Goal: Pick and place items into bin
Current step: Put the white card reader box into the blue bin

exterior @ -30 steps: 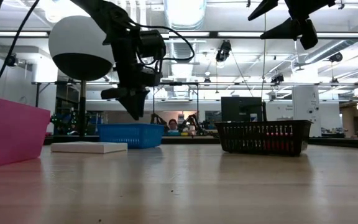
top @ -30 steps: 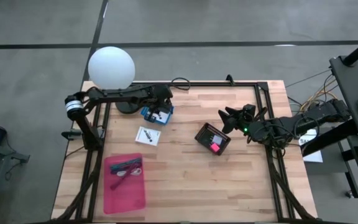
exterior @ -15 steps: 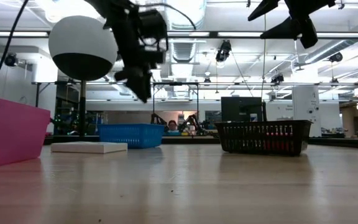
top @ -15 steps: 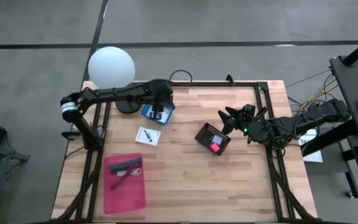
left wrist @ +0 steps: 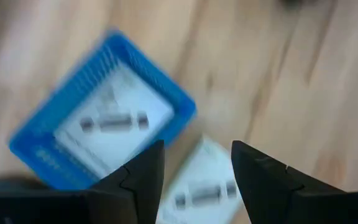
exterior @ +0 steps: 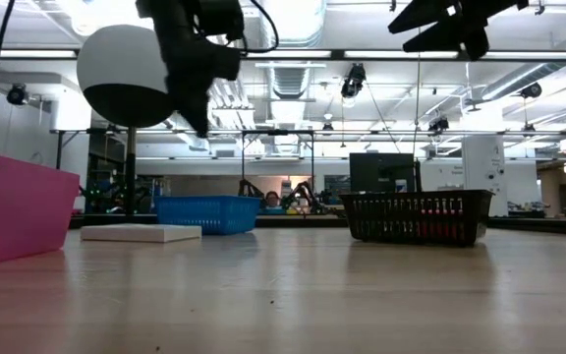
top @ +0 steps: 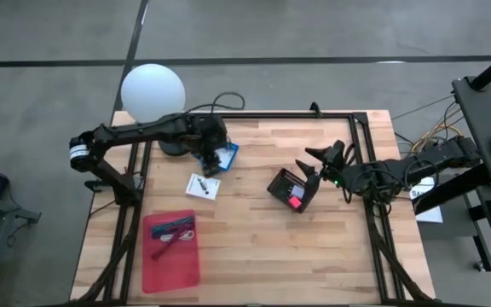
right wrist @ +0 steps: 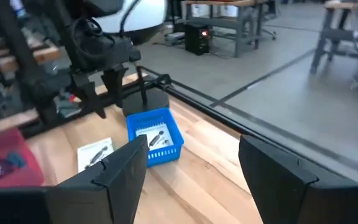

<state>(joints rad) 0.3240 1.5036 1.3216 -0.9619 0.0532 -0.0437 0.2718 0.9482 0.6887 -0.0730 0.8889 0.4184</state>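
My left gripper (top: 211, 160) hangs open above the near-left edge of a blue bin (top: 226, 157), pointing steeply down, with nothing between its fingers (left wrist: 197, 171). A white card with black marks (left wrist: 114, 121) lies flat in the blue bin (left wrist: 104, 118). A second white card (top: 203, 186) lies flat on the table beside it. My right gripper (top: 312, 168) is open and high over the far-right side of a black basket (top: 292, 189), which holds a magenta item (top: 295, 202). A pink tray (top: 170, 249) at the near left holds pens.
A white globe lamp (top: 152, 92) stands on a dark base at the far-left corner, just behind the blue bin. A black frame rail (top: 297, 114) runs along the far edge. Bare wood lies between the tray and the black basket (exterior: 421, 216).
My left gripper has risen from just over the blue bin and drawn a little toward the table's left, rolling about its own line as it went. My right gripper has stayed in place above the black basket and rolled, so its fingers stand differently.
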